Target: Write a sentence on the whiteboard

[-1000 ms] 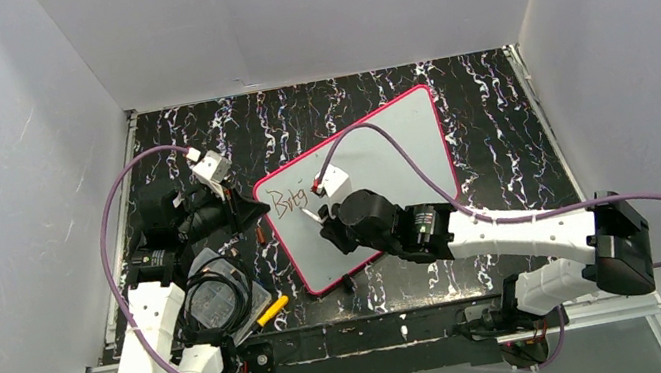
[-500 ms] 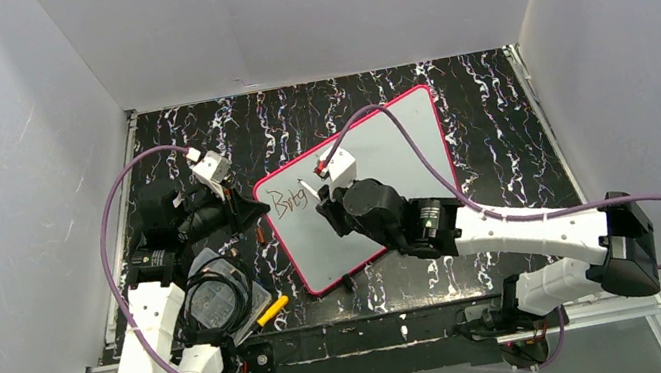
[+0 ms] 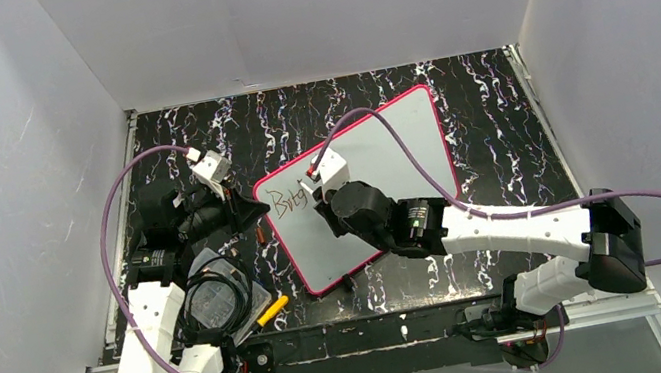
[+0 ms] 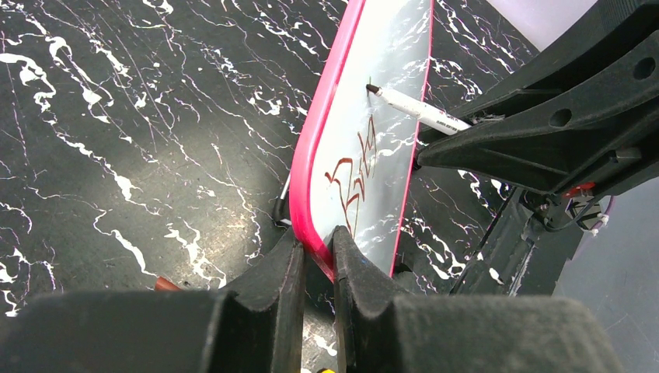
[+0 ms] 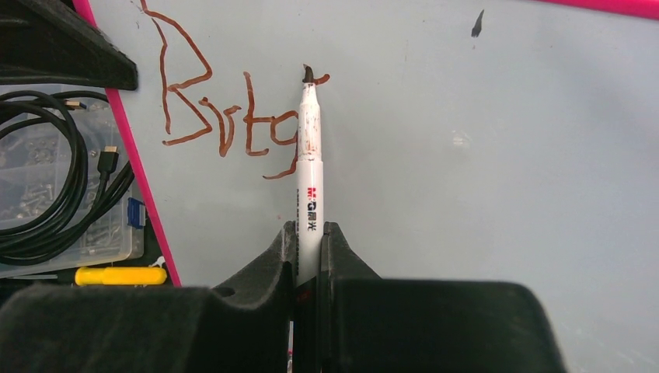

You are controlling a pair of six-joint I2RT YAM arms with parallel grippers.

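The whiteboard (image 3: 373, 164) lies tilted on the black marbled table, with a pink frame and a glossy white face. Reddish-brown lettering of the sentence (image 5: 225, 124) reads roughly "Brtg" near its left corner (image 3: 287, 202). My left gripper (image 4: 319, 247) is shut on the board's pink frame at that corner (image 3: 255, 211). My right gripper (image 5: 309, 233) is shut on a white marker (image 5: 311, 171). The marker's dark tip touches the board at the top of the last letter. The left wrist view shows the marker (image 4: 420, 110) slanting down onto the board.
A clear plastic box (image 3: 214, 302) with a coiled black cable sits left of the board, and a yellow-handled tool (image 3: 273, 310) lies beside it. A small reddish piece (image 3: 259, 234) lies by the board's left edge. White walls close in three sides.
My right gripper has carried the marker from lower on the board up to the end of the lettering. The left gripper and the board have not moved.
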